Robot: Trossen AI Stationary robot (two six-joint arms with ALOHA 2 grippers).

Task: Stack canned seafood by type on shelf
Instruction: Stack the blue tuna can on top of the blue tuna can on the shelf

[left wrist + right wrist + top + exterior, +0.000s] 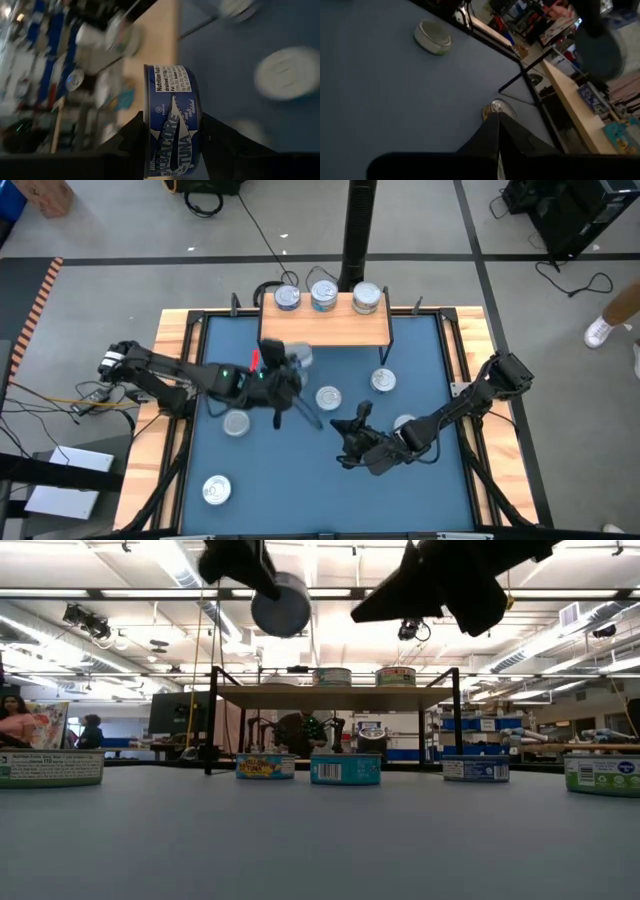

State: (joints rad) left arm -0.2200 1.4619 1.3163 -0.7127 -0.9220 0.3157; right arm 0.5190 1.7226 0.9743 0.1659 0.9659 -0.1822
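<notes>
**Left arm holding a tuna tin up near the shelf**

We're seeing the left gripper [172,145] clamped on a blue-label tuna tin [172,120], fingers pressing on its flat top & bottom so the label faces the wrist cam. In the high view that held tin [297,358] is hanging just in front of the shelf [325,326], above the blue mat [420,370]. In the low view it's showing up in the air [281,604], above shelf level.

The shelf is sitting at the far edge of the mat, w/ three tins on it in a row along its back edge: left tin [288,298], middle tin [323,295], right tin [366,298].

We're counting loose tins on the mat: one [328,397] near the middle, one [383,381] closer to the shelf's right leg, one [237,423] under the left arm's forearm, one [216,491] near the front-left corner, and one [404,423] partly hidden by the right arm.

The right gripper [357,416] is hovering over the mat's centre-right, fingers pressed together & holding nothing; its wrist view is showing the closed fingers [498,131] above the mat, w/ a tin [499,107] just past the tips.
</notes>
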